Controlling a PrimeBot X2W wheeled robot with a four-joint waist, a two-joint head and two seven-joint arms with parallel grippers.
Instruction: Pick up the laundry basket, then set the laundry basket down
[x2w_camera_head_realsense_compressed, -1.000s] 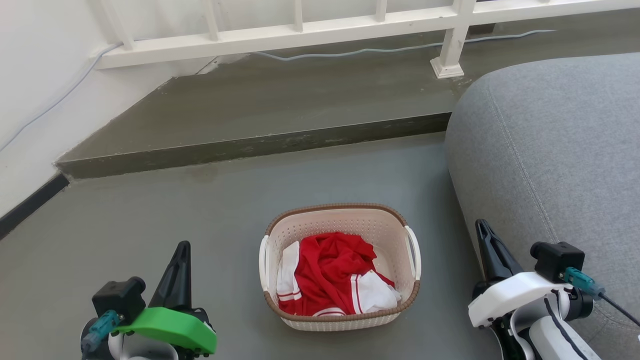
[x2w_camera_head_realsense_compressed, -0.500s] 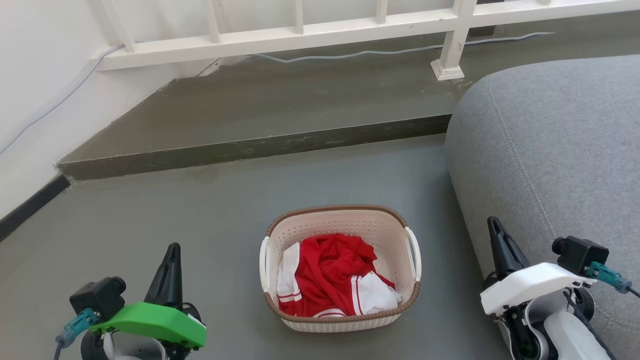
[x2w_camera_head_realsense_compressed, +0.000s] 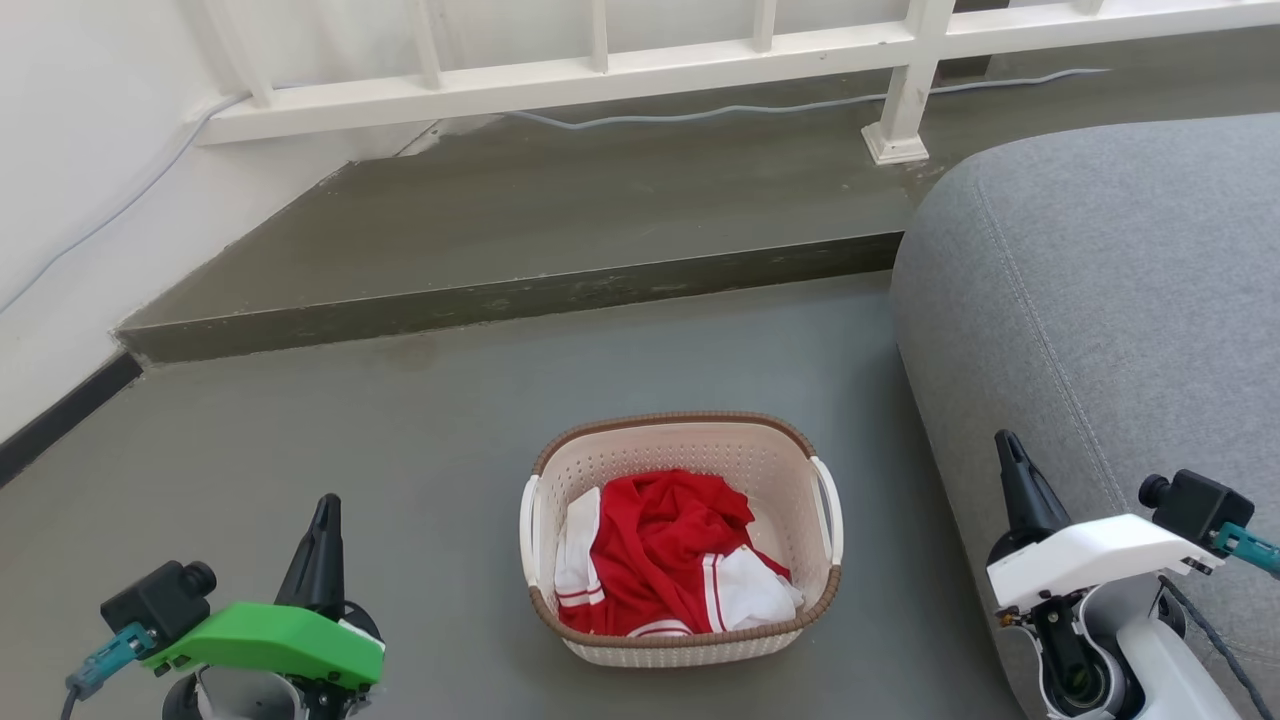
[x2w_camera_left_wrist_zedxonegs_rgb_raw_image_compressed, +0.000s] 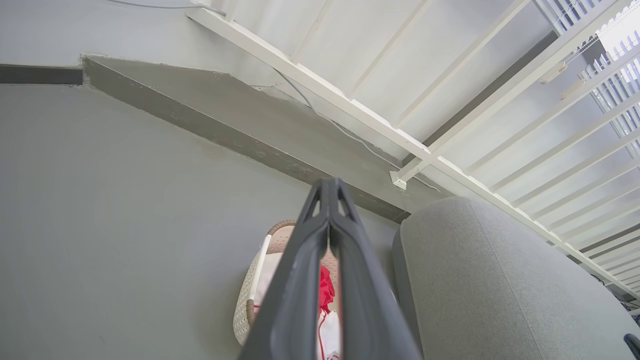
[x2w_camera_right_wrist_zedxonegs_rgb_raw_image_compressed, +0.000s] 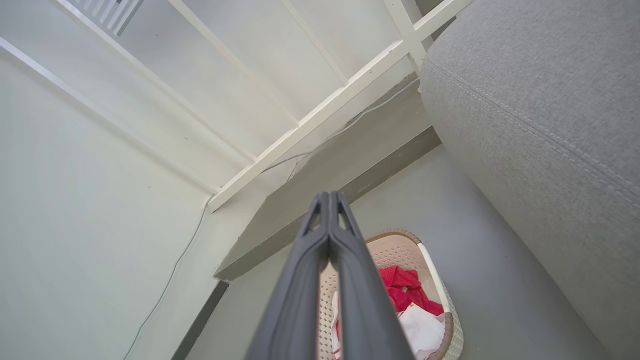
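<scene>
Head view: left claw and right claw, seemingly closed, point forward flanking the laundry basket.

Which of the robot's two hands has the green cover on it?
The left gripper, with two long dark fingers, carries the bright green cover; the right gripper has a white cover.
</scene>
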